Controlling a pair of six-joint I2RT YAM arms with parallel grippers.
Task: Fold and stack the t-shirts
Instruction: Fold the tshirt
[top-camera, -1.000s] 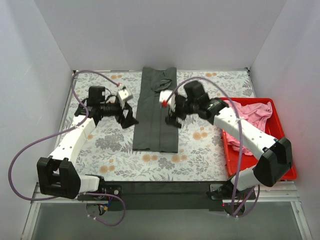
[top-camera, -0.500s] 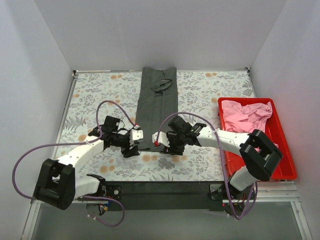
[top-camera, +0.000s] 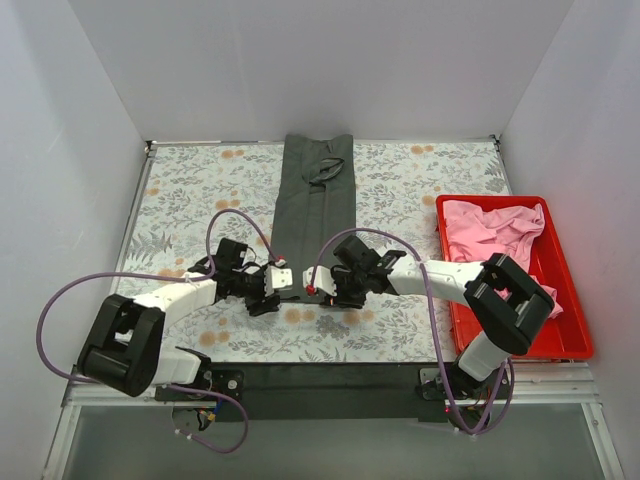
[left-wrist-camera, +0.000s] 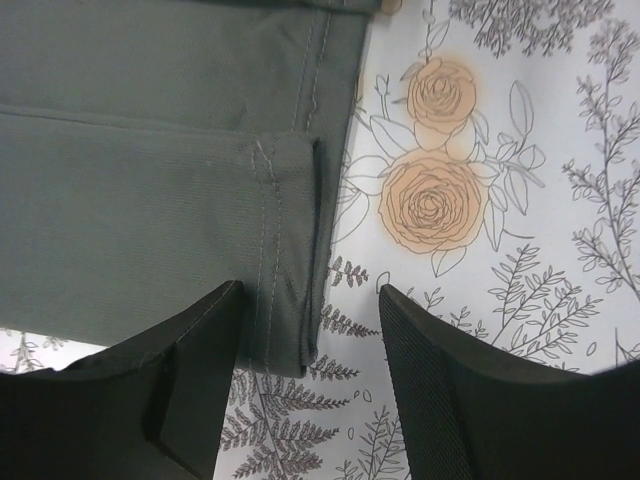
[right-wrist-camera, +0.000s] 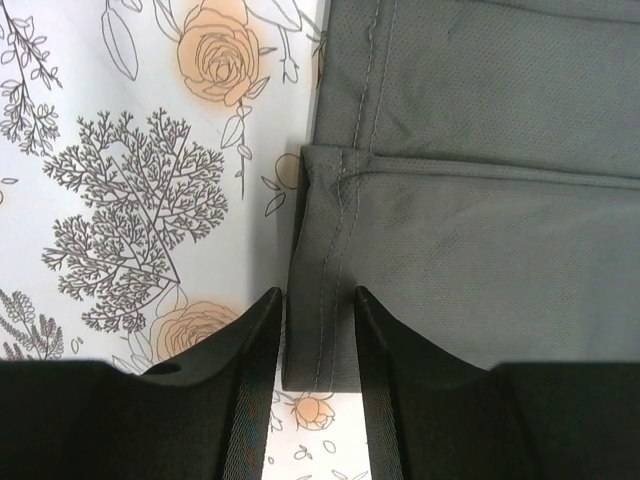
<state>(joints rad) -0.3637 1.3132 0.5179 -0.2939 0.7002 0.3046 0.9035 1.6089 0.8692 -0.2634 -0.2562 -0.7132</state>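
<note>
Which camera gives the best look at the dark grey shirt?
The top external view: it shows nearly the whole dark grey t-shirt, folded into a long strip. Each wrist view shows only one near hem corner.

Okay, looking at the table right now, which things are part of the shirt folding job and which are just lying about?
Part of the job:
dark grey t-shirt, laid out as a long strip on the table cloth
pink t-shirts, heaped in the tray

Just lying about:
red tray
floral table cloth
</note>
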